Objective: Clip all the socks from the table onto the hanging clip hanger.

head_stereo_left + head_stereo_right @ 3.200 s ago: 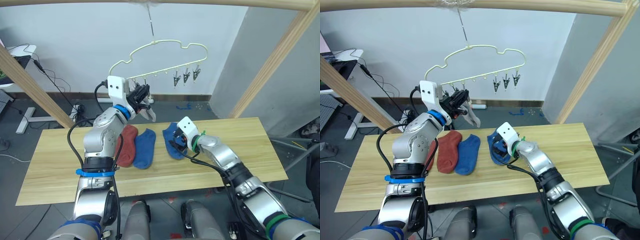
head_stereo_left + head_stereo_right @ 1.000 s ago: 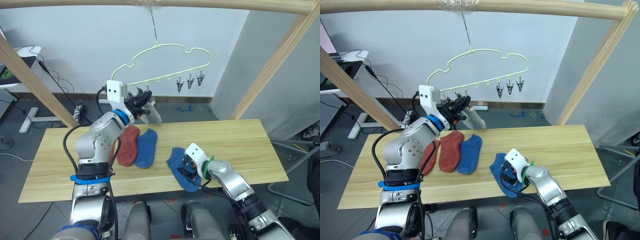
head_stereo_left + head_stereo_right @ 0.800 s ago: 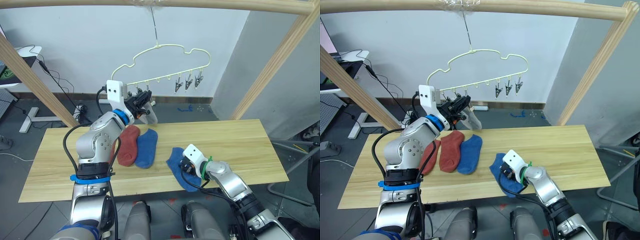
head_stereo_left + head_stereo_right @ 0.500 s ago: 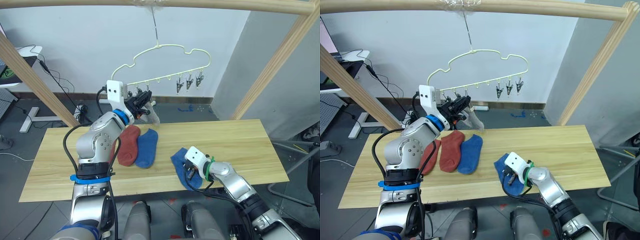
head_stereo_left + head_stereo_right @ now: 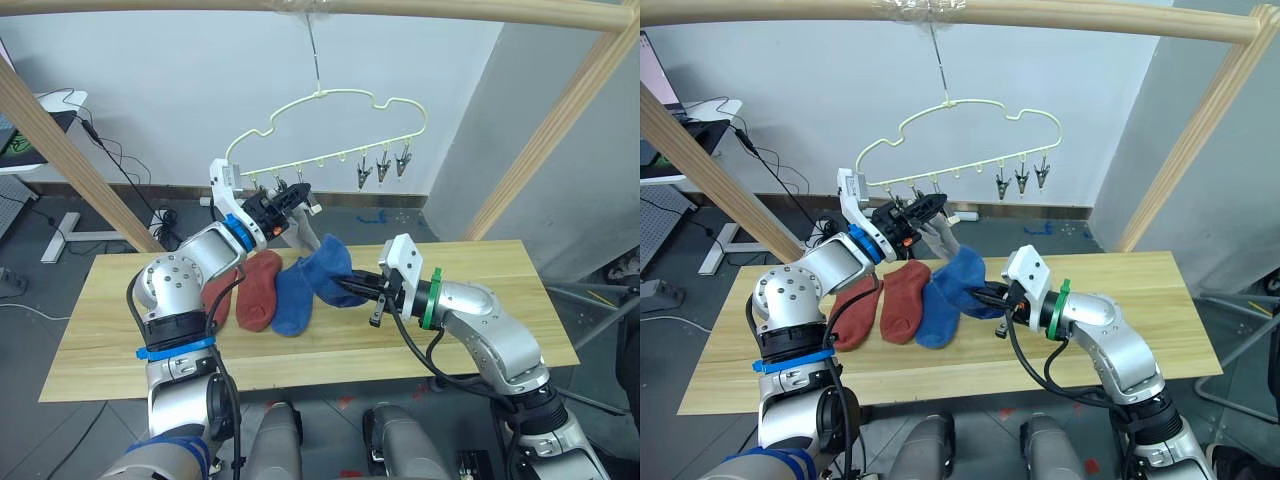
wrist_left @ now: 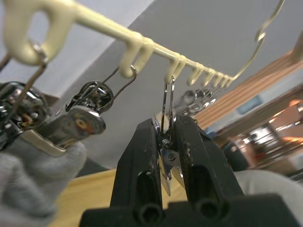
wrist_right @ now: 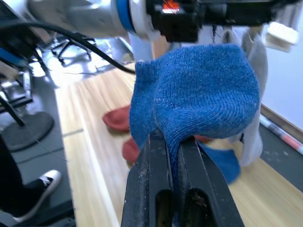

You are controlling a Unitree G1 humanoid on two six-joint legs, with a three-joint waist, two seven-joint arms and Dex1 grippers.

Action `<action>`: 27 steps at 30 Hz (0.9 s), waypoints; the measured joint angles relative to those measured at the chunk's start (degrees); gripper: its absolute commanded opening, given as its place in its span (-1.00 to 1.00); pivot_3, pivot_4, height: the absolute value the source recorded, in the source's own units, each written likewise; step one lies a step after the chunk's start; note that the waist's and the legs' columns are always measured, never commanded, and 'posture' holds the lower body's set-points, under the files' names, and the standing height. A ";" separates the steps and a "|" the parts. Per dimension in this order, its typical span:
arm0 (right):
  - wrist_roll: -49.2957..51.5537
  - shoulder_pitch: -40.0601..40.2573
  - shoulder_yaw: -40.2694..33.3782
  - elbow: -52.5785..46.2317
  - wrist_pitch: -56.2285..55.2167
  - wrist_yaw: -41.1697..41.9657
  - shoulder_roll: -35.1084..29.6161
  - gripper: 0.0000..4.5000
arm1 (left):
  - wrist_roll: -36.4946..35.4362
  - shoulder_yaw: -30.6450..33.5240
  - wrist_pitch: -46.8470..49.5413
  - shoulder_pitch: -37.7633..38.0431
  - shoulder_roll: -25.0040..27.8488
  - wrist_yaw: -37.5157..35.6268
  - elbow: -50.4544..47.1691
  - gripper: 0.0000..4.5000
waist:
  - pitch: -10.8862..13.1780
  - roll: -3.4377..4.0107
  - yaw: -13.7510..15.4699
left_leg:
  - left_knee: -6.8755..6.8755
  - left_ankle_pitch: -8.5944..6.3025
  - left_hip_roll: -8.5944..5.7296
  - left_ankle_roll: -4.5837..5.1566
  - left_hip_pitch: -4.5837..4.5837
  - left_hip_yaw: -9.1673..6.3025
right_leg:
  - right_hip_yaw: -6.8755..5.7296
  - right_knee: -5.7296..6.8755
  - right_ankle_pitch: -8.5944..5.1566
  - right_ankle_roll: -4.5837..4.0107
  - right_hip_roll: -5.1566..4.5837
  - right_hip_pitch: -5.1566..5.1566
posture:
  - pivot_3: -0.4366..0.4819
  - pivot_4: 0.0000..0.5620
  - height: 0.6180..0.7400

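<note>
A thin pale-yellow wire clip hanger with a cloud-shaped outline [image 5: 330,128] hangs above the long light wooden plank table [image 5: 500,290]. At the left end of the hanger's clip row, the left gripper [image 6: 166,142] pinches a small grey metal clip [image 6: 166,163] between its fingers; a light grey fabric sock [image 5: 940,237] hangs there beside it. Below the hanger, the right gripper [image 5: 362,291] is raised off the table, clamped on a soft blue ankle sock [image 7: 203,94] that bunches just ahead of its fingertips. On the table beneath the hanger's left end lie two rust-red socks [image 5: 902,300] and another blue sock [image 5: 938,317].
</note>
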 measured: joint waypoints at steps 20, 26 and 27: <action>0.73 -5.75 0.13 5.06 -0.85 -2.60 1.92 -0.98 | -11.11 1.50 3.66 0.24 -1.10 7.38 -0.71 -0.90 | 0.00 0.00 0.05 | -0.03 0.00 -0.02 -0.01 -0.04 0.03 | 0.01 -0.03 0.04 -0.06 -0.02 -0.05 | -0.09 -0.24 1.00; 0.55 -7.03 0.13 6.09 -1.98 -2.57 1.79 -0.98 | -12.64 1.03 3.59 0.70 -0.70 8.23 -0.77 -0.90 | 0.00 0.00 0.05 | -0.04 0.00 -0.01 -0.01 -0.05 0.03 | 0.01 -0.02 0.04 -0.06 -0.02 -0.07 | -0.08 -0.23 1.00; 0.51 -7.05 0.13 6.40 -2.22 -2.58 1.79 -0.98 | -12.83 0.93 3.56 0.70 -0.48 8.28 -0.77 -0.90 | 0.00 0.00 0.05 | -0.04 0.00 -0.01 -0.01 -0.05 0.03 | 0.01 -0.02 0.04 -0.07 -0.02 -0.07 | -0.08 -0.23 1.00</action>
